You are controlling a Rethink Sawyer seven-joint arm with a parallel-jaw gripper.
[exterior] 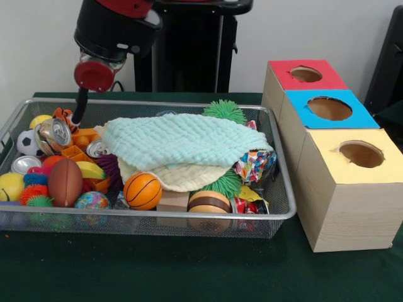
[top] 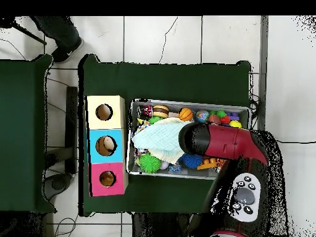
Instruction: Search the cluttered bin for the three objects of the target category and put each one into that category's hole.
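The silver wire-mesh bin (exterior: 189, 106) sits on the green table and is full of toys; it also shows in the overhead view (top: 185, 102). An orange striped plush tiger (exterior: 65, 116) lies in its far-left corner. My gripper (exterior: 79, 113) hangs from the red and black arm, reaching down right beside the tiger, touching or nearly so. A yellow rounded thing (exterior: 39, 119) lies next to the tiger; I cannot tell whether it is a duck. In the overhead view the arm (top: 222, 142) hides the gripper and that corner.
A mint cloth (exterior: 182, 139) over a cream cloth (exterior: 182, 177) covers the bin's middle. Around them lie cans (exterior: 53, 134), a basketball (exterior: 142, 190), a brown football (exterior: 65, 182) and green spiky balls (exterior: 225, 111). Red (exterior: 305, 74), blue (exterior: 329, 108) and yellow (exterior: 361, 153) holed boxes stand at right.
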